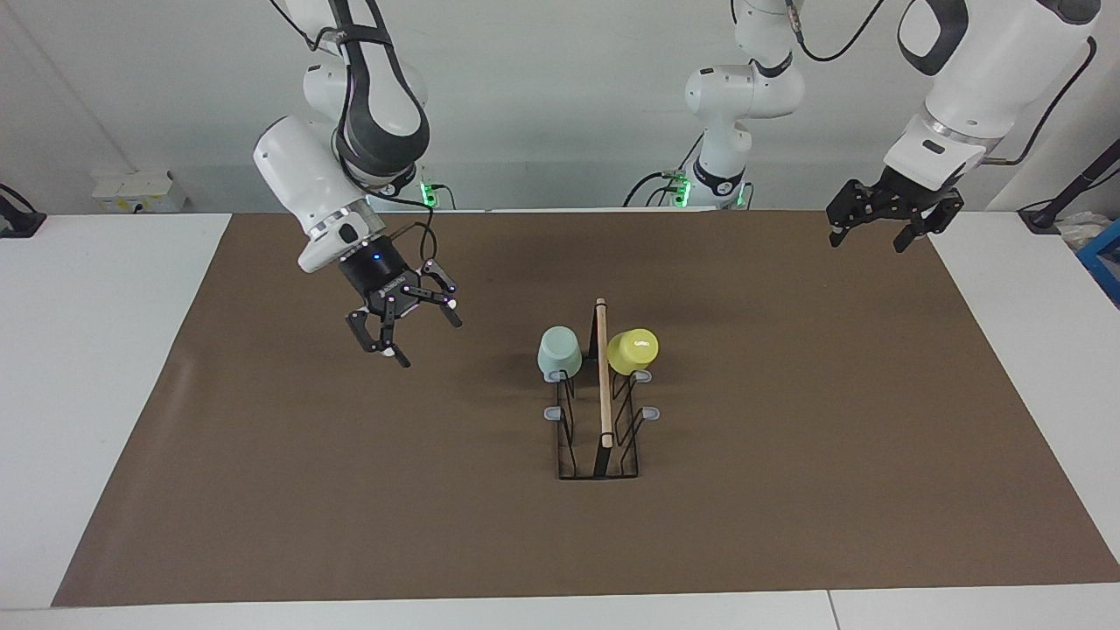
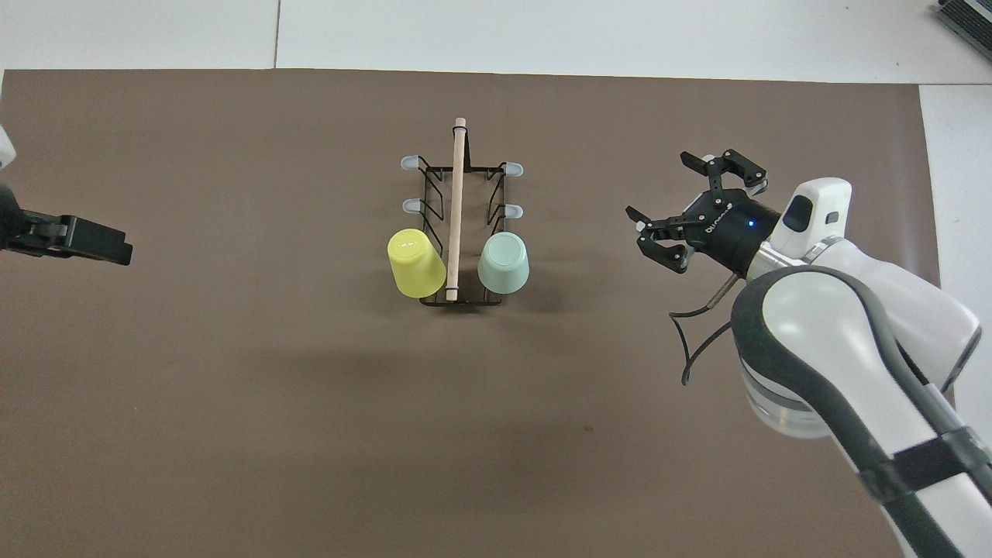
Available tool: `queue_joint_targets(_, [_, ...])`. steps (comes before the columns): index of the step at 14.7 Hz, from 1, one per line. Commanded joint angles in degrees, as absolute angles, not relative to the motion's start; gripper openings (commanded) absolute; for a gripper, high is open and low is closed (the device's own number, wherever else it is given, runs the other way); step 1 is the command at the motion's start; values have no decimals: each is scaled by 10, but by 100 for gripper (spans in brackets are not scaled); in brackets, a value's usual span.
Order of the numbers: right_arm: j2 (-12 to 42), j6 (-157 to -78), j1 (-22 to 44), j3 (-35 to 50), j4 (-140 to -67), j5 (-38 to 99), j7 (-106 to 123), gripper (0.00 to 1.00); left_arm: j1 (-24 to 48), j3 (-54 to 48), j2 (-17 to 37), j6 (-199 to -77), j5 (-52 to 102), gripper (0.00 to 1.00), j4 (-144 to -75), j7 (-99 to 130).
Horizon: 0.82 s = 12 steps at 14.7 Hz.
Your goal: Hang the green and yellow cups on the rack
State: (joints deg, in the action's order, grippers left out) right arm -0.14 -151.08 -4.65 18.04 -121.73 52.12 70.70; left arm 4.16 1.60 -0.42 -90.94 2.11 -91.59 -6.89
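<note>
The rack (image 1: 602,455) stands mid-mat, its wooden rod (image 1: 602,376) pointing toward the robots. The mint green cup (image 1: 560,352) and the yellow cup (image 1: 632,350) hang upside down on the two prongs nearest to the robots, green on the right arm's side, yellow on the left arm's side. In the overhead view the rack (image 2: 457,174), green cup (image 2: 504,263) and yellow cup (image 2: 416,265) show too. My right gripper (image 1: 429,341) (image 2: 657,184) is open and empty, in the air over the mat beside the rack. My left gripper (image 1: 866,243) (image 2: 116,248) is open and empty, waiting over the mat's edge.
A brown mat (image 1: 262,490) covers the white table (image 1: 87,350). The rack's other grey-capped prongs (image 2: 409,163) are bare. A white box (image 1: 136,191) sits at the right arm's end near the wall. A blue object (image 1: 1104,262) lies at the left arm's end.
</note>
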Motion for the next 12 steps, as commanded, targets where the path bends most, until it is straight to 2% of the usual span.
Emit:
queue_joint_targets(1, [-11, -1419, -78, 183, -1179, 386, 538, 100, 49, 25, -12, -906, 26, 100, -925, -71])
queue_joint_targets(4, [3, -1345, -99, 184, -1124, 288, 455, 100, 49, 25, -12, -906, 26, 100, -925, -71])
queue_joint_targets(9, [28, -1262, -138, 183, -1061, 249, 409, 100, 49, 25, -12, -906, 26, 100, -925, -72])
queue_joint_targets(12, [32, -1199, -207, 183, -1038, 238, 402, 100, 49, 25, -12, -906, 26, 100, -925, -71])
